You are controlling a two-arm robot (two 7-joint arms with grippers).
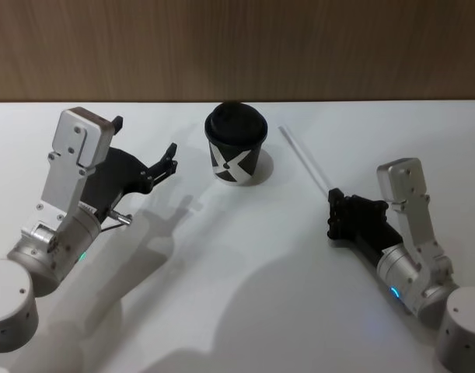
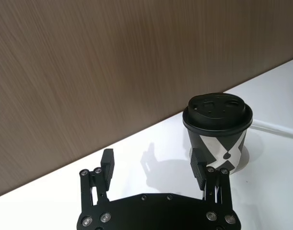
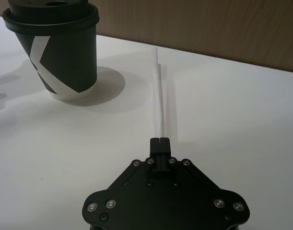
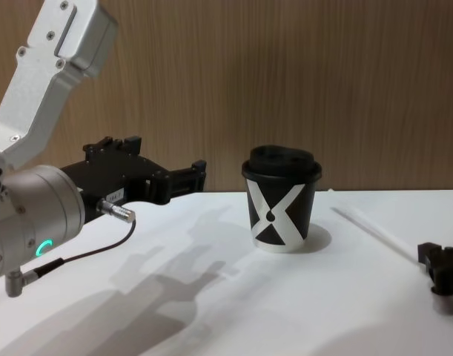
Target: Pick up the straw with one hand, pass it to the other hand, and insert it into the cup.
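Right end effector (image 3: 159, 141) is pinched on the near end of the straw (image 1: 303, 159), which runs out just right of the cup (image 1: 235, 151); I'd lift level so it doesn't pivot. Left end effector (image 1: 165, 165) hovers spread, left of cup. White bench (image 1: 245, 311), wood wall (image 1: 221, 47) behind cup.

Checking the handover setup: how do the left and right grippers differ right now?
The left gripper has its jaws open and empty; the right gripper has its jaws shut on the straw at its near end. The left gripper hangs above the table left of the cup; the right gripper sits low near the table. Both are black and reach forward.
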